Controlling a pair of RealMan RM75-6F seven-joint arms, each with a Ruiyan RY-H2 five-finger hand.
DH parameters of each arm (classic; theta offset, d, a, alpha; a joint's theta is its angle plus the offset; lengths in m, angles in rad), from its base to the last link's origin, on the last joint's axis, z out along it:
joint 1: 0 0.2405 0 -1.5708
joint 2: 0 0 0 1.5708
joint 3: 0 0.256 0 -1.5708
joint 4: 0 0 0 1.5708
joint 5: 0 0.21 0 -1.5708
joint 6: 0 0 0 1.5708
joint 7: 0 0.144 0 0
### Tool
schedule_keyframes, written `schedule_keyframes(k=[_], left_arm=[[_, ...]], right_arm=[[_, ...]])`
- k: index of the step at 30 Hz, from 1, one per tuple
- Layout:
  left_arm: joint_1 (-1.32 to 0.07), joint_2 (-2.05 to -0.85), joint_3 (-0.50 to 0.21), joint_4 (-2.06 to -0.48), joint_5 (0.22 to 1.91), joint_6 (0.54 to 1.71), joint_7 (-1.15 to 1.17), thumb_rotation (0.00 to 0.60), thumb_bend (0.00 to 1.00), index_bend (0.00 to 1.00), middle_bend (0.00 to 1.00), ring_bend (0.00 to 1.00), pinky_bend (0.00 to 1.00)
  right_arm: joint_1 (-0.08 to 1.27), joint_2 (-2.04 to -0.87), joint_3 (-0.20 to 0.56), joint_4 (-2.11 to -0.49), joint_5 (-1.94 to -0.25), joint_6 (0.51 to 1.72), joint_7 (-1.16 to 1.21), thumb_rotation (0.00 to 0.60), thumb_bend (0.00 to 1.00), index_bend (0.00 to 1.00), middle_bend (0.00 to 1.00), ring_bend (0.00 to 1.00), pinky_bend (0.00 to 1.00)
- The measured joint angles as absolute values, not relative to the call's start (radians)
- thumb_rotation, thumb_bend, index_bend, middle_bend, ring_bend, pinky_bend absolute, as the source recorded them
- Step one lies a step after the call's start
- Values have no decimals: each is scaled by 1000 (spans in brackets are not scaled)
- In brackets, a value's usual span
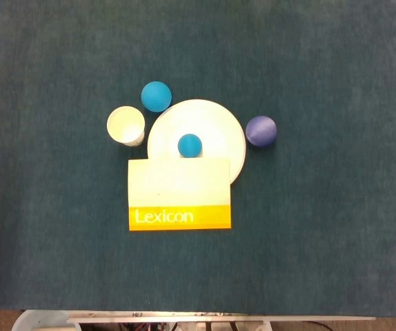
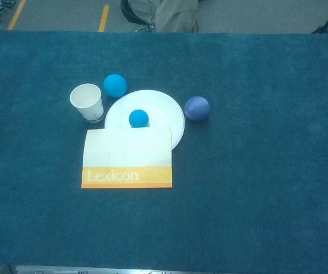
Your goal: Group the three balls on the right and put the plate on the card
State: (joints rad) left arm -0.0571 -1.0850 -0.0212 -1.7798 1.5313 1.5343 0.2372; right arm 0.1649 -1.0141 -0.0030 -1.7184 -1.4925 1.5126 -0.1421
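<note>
Judging from how things lie, nothing of the task is yet done. Nearest the robot, the card, white with an orange "Lexicon" band along its near edge, lies flat on the blue table, and its far edge covers the near rim of the plate; the plate is thus under the card, where it is wanted on top. A small blue ball rests on the plate, just beyond the card's far edge. To the right of the plate, close beside its rim, a purple ball sits on the table. To the left of the plate a white paper cup stands upright, and farther back, by the plate's far-left rim, a larger blue ball is seen. The three balls are spread about the plate and not gathered on the right. The left hand is partly open; the right hand is not shown in either view, so whether it is spread or closed cannot be told. It is judged that both parts remain: the small ball must be taken off the plate, the balls grouped, and the plate drawn out and laid on the card.
</note>
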Motion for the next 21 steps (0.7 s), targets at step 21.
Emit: schedule_keyframes(k=[21], left_arm=[[-37, -1063, -13, -1799, 1553, 1561, 226, 600, 436, 340, 315, 271, 224]], right_arm=[[273, -970, -10, -1776, -1677, 1336, -126, 600, 20, 238, 282, 176, 352]])
